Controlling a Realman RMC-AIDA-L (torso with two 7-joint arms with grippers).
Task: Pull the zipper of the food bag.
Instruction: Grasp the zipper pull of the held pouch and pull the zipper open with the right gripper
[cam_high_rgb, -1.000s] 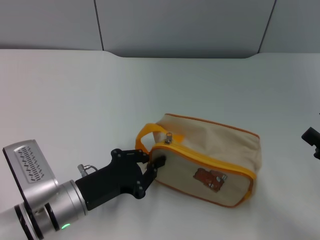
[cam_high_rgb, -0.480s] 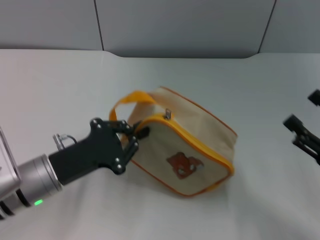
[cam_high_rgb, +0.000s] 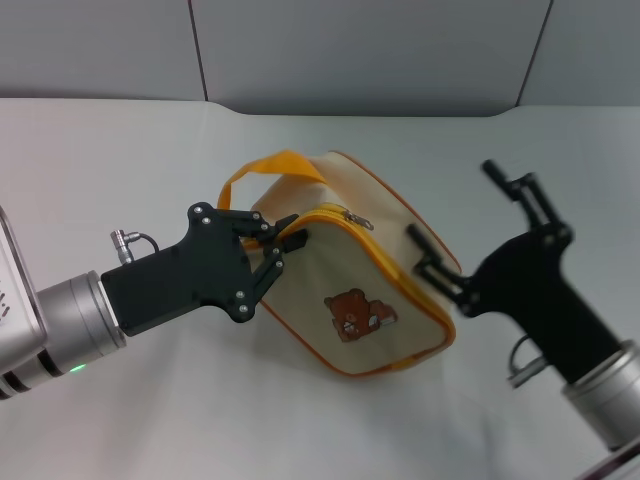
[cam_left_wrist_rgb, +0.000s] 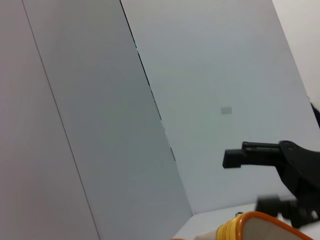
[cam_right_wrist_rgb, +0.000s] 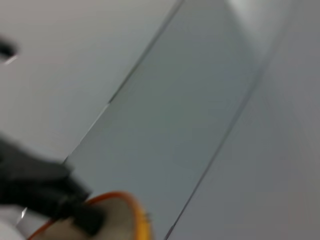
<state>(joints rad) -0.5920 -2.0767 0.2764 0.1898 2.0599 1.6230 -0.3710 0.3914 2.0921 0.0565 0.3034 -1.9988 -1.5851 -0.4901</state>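
Observation:
The food bag (cam_high_rgb: 345, 270), beige with a brown bear patch (cam_high_rgb: 350, 312), lies tilted in the middle of the white table. Its zipper (cam_high_rgb: 400, 262) runs as an orange-yellow band along the top edge. The silver pull tab (cam_high_rgb: 358, 221) is near the middle. The loop handle (cam_high_rgb: 268, 170) stands up at the back left. My left gripper (cam_high_rgb: 289, 234) is shut on the bag's left end just below the handle. My right gripper (cam_high_rgb: 450, 205) is open at the bag's right end, one finger (cam_high_rgb: 430, 255) close against it. The bag's edge shows in the left wrist view (cam_left_wrist_rgb: 250, 225) and the right wrist view (cam_right_wrist_rgb: 122, 212).
The white table (cam_high_rgb: 150, 150) stretches all around the bag. Grey wall panels (cam_high_rgb: 360, 50) stand behind its far edge. The left wrist view shows the wall and my right gripper's fingers (cam_left_wrist_rgb: 250, 152).
My left gripper has lifted and turned the bag's left end up and back. My right arm has come in from the right edge to the bag's right end, fingers open.

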